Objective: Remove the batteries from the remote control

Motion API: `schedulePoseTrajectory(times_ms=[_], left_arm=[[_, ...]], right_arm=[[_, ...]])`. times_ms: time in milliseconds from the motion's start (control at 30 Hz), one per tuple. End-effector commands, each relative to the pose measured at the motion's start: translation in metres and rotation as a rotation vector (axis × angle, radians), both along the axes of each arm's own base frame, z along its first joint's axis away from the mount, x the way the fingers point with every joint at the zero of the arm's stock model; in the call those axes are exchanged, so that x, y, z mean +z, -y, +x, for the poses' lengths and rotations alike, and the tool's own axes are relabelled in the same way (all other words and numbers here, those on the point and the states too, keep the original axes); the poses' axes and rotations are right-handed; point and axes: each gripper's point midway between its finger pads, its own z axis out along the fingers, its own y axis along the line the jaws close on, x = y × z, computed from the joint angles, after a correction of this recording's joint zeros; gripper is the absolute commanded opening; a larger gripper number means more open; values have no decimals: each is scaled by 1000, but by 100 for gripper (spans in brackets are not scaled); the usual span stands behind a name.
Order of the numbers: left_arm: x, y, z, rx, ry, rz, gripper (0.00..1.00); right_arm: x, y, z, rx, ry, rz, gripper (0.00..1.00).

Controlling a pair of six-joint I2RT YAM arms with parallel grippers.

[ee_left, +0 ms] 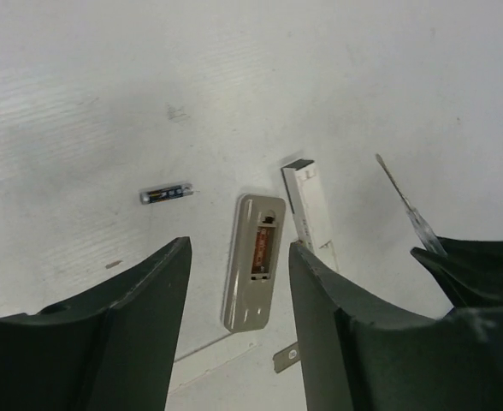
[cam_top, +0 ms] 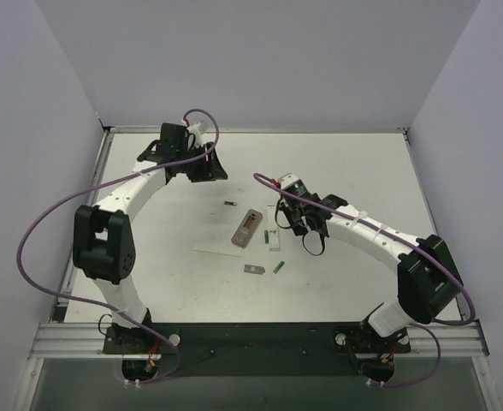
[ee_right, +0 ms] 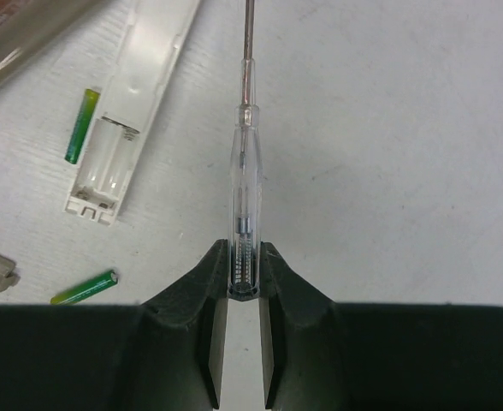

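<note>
Right wrist shows two batteries (ee_right: 81, 125) (ee_right: 85, 288), one screwdriver (ee_right: 245, 171).

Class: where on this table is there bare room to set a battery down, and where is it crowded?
Bare: the far right corner of the table, beyond the right hand and its screwdriver; the near strip between the arm bases. Crowded: the middle, where the remote control, white case, grey plate and a green battery lie close together.
</note>
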Motion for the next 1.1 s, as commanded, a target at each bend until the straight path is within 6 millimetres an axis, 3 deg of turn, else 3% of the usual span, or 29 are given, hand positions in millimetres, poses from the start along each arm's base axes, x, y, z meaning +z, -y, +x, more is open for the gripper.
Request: schedulePoseTrajectory(times_ms=[0,133,167,200,333,367,433,467,933,1067], left_arm=[[31,0,-27,-46,70,37,62],[40,-8,-49,-61,99,59,72],[40,-9,-53,-69,105,68,90],[39,-11,-58,-74,99,75,92],[44,-11,-78,-119,134,52,94],[36,-12,-84,-119,119,52,94],[38,-13,-89,-123,146,42,95],[27,-16,-94,-120,130,57,95],[33,-13,-96,-122,164,41,95],[34,-12,-96,-120,172,33,95]], right_arm=[[-13,30,-12,-220,-47,-21,0],[-22,37,-19,-286,-59,-13,0],[-25,36,-21,-288,-67,-5,0],[-28,38,-23,-300,-73,-1,0],[-39,40,-32,-318,-106,5,0],[-42,40,-34,-321,-115,11,0],[-48,38,-37,-319,-128,26,0],[-50,38,-37,-320,-131,28,0],[-63,38,-35,-352,-136,17,5],[-65,39,-37,-366,-136,18,13]])
